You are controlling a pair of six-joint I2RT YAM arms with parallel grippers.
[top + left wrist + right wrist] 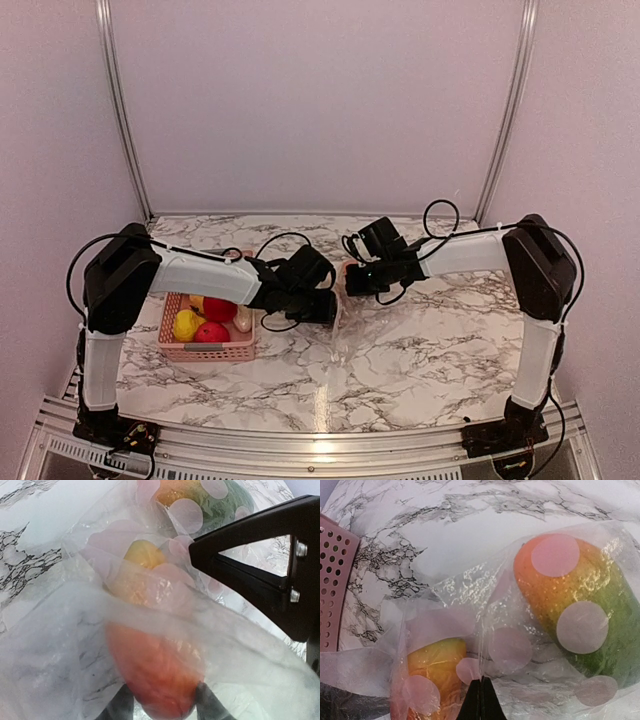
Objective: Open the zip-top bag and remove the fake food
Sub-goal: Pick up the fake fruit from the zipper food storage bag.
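The zip-top bag [520, 630] is clear with pale pink dots and lies on the marble table between my two grippers; it also shows in the top view [340, 318]. Inside it are an orange-green mango [585, 605] and a yellow-orange fruit [435, 670]. My right gripper [481, 681] is shut, pinching a fold of the bag's film. My left gripper [162, 702] is at the bag's mouth, its fingers [117, 707] closed on either side of a red-orange fruit [150, 665], with blurred film across it. The right gripper's black finger [260, 570] shows in the left wrist view.
A pink perforated basket [205, 350] stands at the left of the table, holding a yellow fruit [186, 323], red fruits [218, 308] and a whitish piece [243, 318]. Its wall [332, 580] is close to the bag. Cables loop over both wrists.
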